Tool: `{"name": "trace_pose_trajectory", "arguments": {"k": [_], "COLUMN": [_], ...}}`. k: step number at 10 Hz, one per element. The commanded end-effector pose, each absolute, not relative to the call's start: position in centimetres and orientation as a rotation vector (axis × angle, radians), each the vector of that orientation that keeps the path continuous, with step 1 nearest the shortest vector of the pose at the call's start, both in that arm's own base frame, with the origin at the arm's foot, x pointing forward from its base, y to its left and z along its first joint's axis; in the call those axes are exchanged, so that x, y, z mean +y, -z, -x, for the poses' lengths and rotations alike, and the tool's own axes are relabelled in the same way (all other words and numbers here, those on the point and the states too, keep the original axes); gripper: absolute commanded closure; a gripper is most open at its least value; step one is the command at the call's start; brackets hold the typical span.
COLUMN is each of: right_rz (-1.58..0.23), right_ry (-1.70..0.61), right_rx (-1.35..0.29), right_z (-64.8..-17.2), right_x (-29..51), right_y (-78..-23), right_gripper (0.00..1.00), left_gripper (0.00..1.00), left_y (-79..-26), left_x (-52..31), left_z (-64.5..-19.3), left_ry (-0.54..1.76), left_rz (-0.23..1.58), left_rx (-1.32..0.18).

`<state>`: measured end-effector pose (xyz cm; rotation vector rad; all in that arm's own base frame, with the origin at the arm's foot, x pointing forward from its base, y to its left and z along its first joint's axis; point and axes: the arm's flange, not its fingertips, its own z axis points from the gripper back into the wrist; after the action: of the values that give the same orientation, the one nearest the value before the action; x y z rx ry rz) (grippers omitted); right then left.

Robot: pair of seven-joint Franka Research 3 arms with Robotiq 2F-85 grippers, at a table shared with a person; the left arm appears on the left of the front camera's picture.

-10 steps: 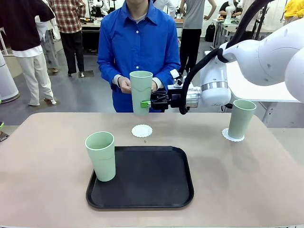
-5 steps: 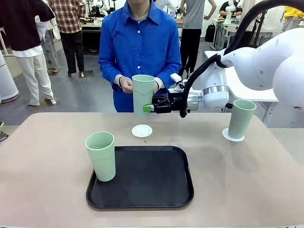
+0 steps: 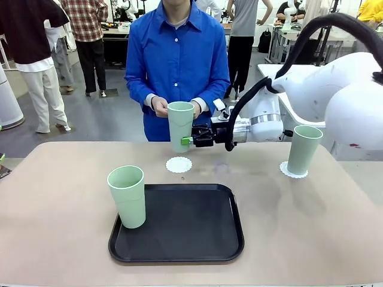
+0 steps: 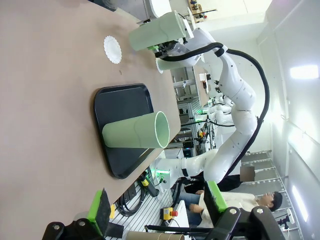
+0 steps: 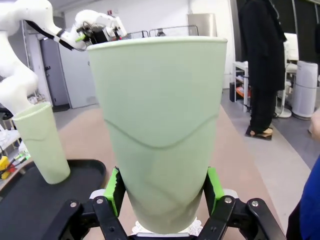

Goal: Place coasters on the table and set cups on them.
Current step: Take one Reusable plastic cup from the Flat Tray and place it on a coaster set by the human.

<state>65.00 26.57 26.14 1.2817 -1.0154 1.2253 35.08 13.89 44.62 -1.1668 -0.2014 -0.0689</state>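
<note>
My right gripper [image 3: 188, 141] is shut on a pale green cup [image 3: 181, 126], holding it upright in the air just above a white lacy coaster [image 3: 179, 164] on the beige table [image 3: 60, 197]. In the right wrist view the green pads [image 5: 114, 190] clamp this cup [image 5: 160, 130] low on its sides, and the coaster [image 5: 196, 228] peeks out below. A second cup [image 3: 303, 149] stands on a coaster [image 3: 292, 172] at the far right. A third cup [image 3: 127, 196] stands at the left edge of the black tray [image 3: 191, 227]. My left gripper [image 4: 157, 205] is open and holds nothing.
A person in a blue shirt stands at the far side, hands [image 3: 158, 106] held close behind the lifted cup. The black tray takes up the near middle of the table. Bare table lies left of the tray and at the near right.
My right gripper has brought the held cup lower, closer to the middle coaster. The other cups, the tray and the person's hands have stayed put.
</note>
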Motion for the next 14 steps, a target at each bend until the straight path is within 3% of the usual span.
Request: {"name": "trace_pose_trajectory", "arguments": {"k": [1,14], "right_rz": [-1.243,-1.289], "right_ry": [-1.258,-1.273], "right_rx": [-0.974,-0.913], "right_z": [-66.2,-65.6], "right_x": [27.5,27.6], "right_y": [-25.1,-21.4], "right_gripper": [0.21,0.21], "left_gripper": [0.0,0.0], "left_y": [-44.7,-44.7], "left_x": [13.9,13.9], "left_z": [-34.9,-34.9], "left_ry": [0.075,0.075], "left_rz": [1.178,1.178], "left_rx": [-0.209,-0.209]}}
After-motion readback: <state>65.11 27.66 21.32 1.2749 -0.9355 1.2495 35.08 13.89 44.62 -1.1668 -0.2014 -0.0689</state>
